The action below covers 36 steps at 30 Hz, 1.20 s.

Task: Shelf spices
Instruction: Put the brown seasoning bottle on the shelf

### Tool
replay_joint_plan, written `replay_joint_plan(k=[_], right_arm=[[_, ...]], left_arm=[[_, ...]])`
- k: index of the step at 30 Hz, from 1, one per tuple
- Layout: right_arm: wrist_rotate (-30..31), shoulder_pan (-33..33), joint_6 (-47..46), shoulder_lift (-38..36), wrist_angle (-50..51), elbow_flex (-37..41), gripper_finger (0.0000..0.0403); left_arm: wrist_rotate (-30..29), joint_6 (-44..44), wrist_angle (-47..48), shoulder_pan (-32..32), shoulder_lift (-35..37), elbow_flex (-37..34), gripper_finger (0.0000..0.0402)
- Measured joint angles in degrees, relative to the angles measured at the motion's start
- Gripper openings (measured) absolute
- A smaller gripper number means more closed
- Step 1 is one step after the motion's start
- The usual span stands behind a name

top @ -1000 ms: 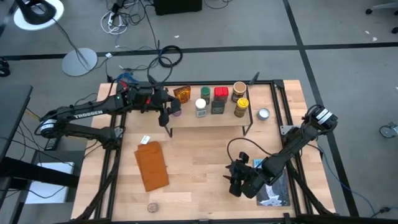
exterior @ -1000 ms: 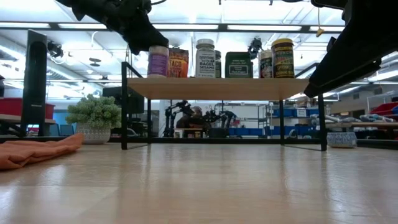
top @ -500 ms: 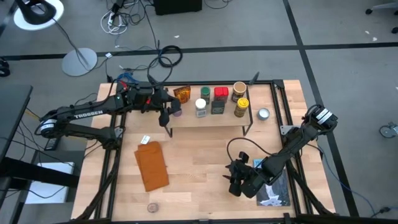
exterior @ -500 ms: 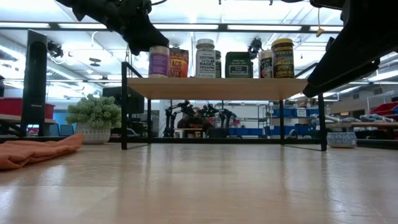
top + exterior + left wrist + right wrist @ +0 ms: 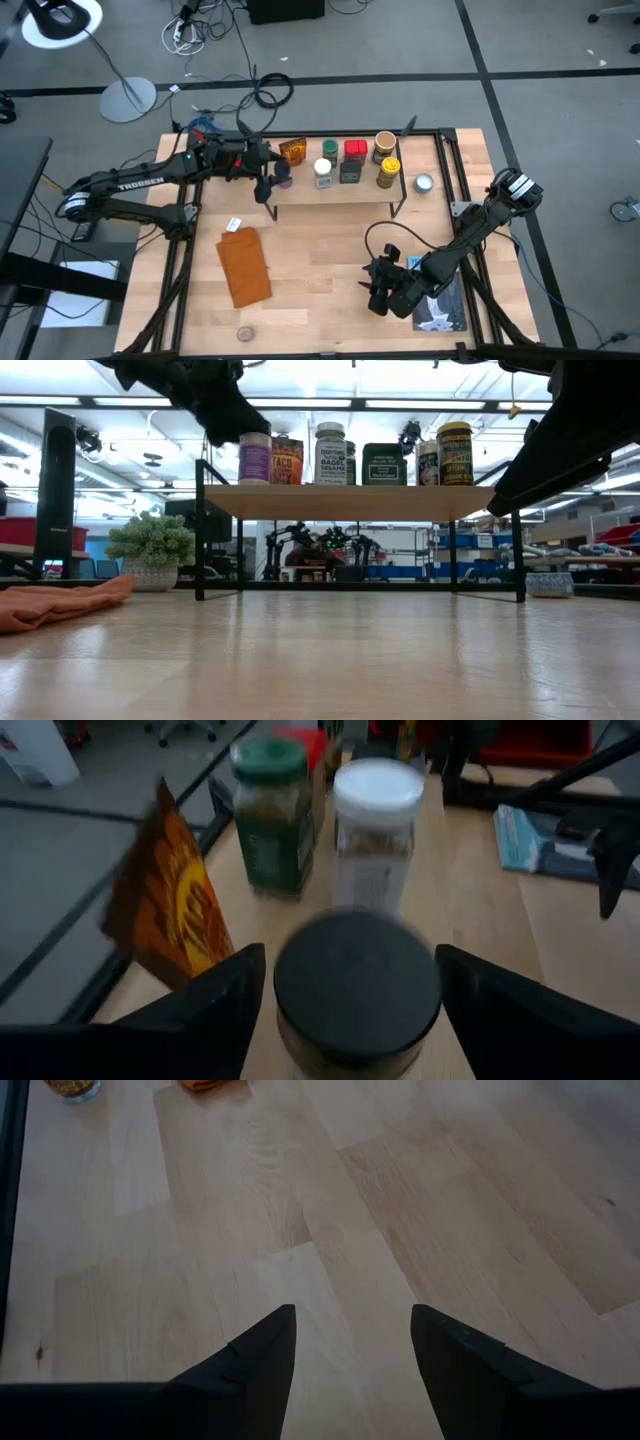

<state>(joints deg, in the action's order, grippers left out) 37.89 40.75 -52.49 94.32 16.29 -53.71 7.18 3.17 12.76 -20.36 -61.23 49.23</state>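
Note:
The shelf (image 5: 302, 187) stands at the table's far side with several spices on its wooden board (image 5: 350, 502). At its left end a purple-labelled jar with a black lid (image 5: 357, 982) stands upright on the board. My left gripper (image 5: 350, 1010) is open, with one finger close on either side of that lid. Beyond the jar are an orange packet (image 5: 165, 910), a green-lidded jar (image 5: 272, 815) and a white-lidded jar (image 5: 375, 830). My right gripper (image 5: 350, 1350) hangs open over bare table near the front right (image 5: 378, 290), holding nothing.
A small round tin (image 5: 424, 183) sits on the table to the right of the shelf. A flat orange-brown cloth (image 5: 245, 265) lies at the front left, with a small round lid (image 5: 243, 333) nearer the front edge. A blue-and-white book (image 5: 440, 308) lies under my right arm.

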Motion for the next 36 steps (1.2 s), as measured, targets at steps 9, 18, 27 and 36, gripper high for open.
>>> replay_joint_plan(k=[9,18,27,36], right_arm=[[0.0,0.0,0.0,0.0,0.0,0.0,0.0199],[0.0,0.0,-0.1,0.0,0.0,0.0,0.0199],[0.0,0.0,-0.5,0.0,-0.1,0.0,0.0199],[0.0,0.0,-0.5,0.0,-1.7,0.0,0.0199]], left_arm=[[-1.2,1.2,9.3,0.0,2.2,7.9,0.0301],[-9.4,-4.3,16.6,8.8,7.9,9.0,0.0288],[-27.8,-17.3,9.1,34.9,10.3,-0.1,0.0274],[-37.1,-23.4,9.2,51.0,1.8,1.6,0.0270]])
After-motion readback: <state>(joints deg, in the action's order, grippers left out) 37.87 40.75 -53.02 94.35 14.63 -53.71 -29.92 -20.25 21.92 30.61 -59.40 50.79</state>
